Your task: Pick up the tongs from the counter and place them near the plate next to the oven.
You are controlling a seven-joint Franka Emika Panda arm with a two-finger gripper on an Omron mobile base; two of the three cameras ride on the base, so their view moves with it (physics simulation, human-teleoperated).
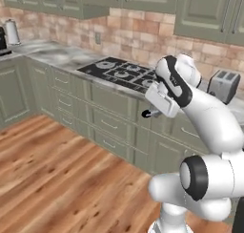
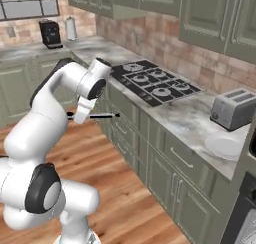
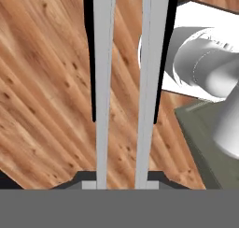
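The long marbled top [image 2: 180, 115] carries the black hob [image 2: 155, 83], then the toaster [image 2: 232, 108] and the plate [image 2: 225, 146] near its right end. The gripper [image 2: 81, 114] is closed on the tongs [image 2: 95, 116], holding them level above the wood floor [image 1: 57, 179], in front of the cabinets.

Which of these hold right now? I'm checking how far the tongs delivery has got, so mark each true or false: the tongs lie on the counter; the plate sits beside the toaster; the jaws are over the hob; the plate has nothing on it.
1. The tongs lie on the counter: false. The gripper holds them in the air, over the wooden floor.
2. The plate sits beside the toaster: true.
3. The jaws are over the hob: false. They hang in front of the cabinet drawers, below counter height.
4. The plate has nothing on it: true.
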